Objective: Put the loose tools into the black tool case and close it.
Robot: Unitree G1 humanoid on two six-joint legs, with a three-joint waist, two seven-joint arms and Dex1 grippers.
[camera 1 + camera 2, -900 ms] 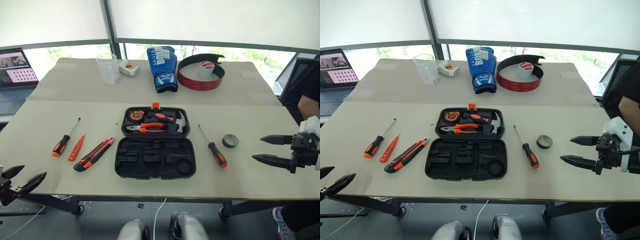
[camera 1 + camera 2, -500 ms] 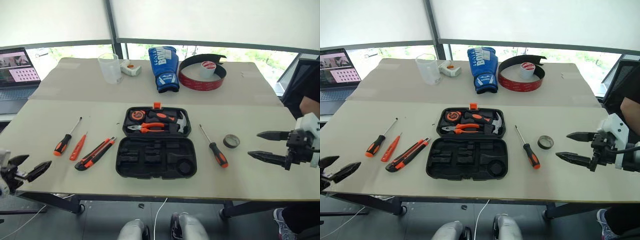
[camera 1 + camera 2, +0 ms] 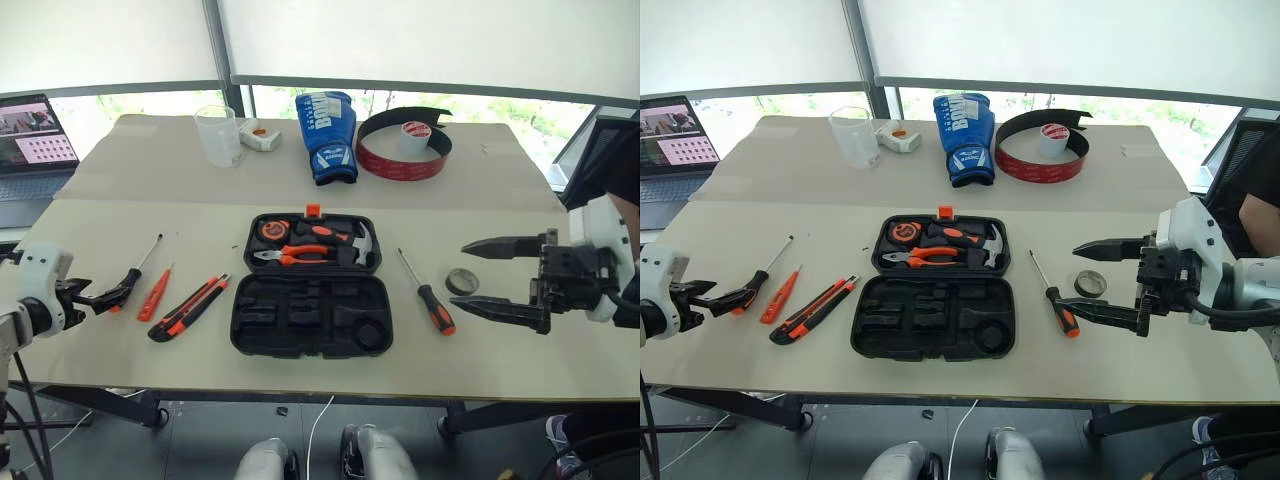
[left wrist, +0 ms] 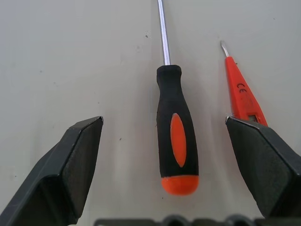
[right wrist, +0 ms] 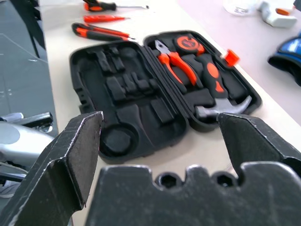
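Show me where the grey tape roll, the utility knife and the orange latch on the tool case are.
grey tape roll [image 3: 461,281], left eye view, on its front rim.
utility knife [image 3: 188,308], left eye view, middle of its orange-and-black body.
orange latch [image 3: 312,210], left eye view, on the tab at the case's far edge.

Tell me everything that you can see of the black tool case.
The black tool case lies wide open and flat on the table, a hinged plastic clamshell with an orange latch on its far edge. The far half holds pliers, a hammer and a tape measure. The near half's moulded slots are empty. Neither gripper touches it.
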